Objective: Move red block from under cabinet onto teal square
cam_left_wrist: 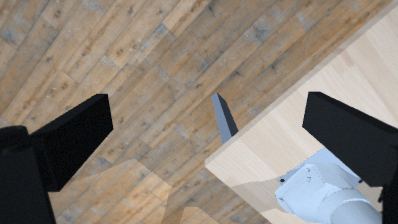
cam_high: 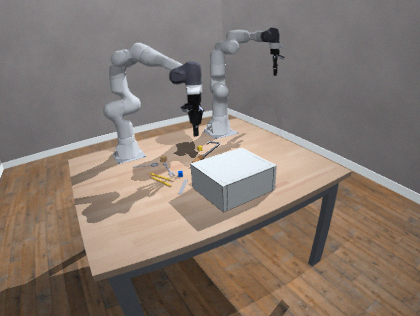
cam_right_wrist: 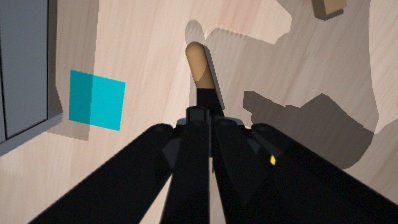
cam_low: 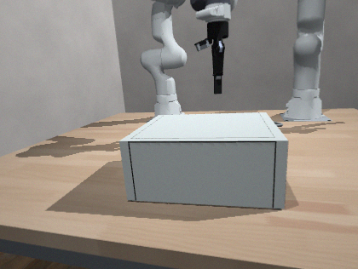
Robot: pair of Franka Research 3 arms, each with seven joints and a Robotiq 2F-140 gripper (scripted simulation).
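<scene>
- Grey-white, the cabinet [cam_high: 232, 175] [cam_low: 202, 170] [cam_right_wrist: 25, 65] sits toward the bench edge opposite the arms. The red block is hidden from every view, presumably beneath it, so its look and long axis cannot be told.
- Teal square [cam_right_wrist: 106, 102]: flat on the bench [cam_high: 145, 230] [cam_low: 320, 170] [cam_left_wrist: 350, 90] [cam_right_wrist: 145, 75], just beside the cabinet on the arms' side.
- Right gripper [cam_high: 196, 134] [cam_low: 217, 91] [cam_right_wrist: 198, 120]: nearer by far, raised above the bench between the arms' edge and the cabinet, jaws closed on nothing.
- Left gripper [cam_high: 275, 73] [cam_left_wrist: 207, 110]: out past the bench corner by its own base, jaws wide apart, nothing held.
- The hook [cam_high: 212, 148] [cam_right_wrist: 199, 65] has a wooden handle end near the cabinet; its dark shaft slants back toward the left arm's base.
- Likely next: open the right jaws, turn them across that shaft, grasp, then rake the block out without nudging the cabinet.
</scene>
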